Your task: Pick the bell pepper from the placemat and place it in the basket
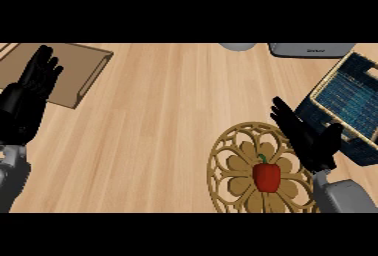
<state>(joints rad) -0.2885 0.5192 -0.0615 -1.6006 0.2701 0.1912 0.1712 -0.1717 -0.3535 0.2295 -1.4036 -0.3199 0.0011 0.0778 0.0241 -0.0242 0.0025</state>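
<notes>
Wood counter point(162, 125): bell pepper point(266, 176) on placemat point(212, 165), basket point(329, 78) beside; left hand point(33, 85), right hand point(306, 137) spread

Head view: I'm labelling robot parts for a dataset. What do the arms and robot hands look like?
The left robot hand and right robot hand are black, each with slender fingers and a thumb. The left forearm and right forearm are grey with smooth rounded casings. No cables or markings show.
</notes>
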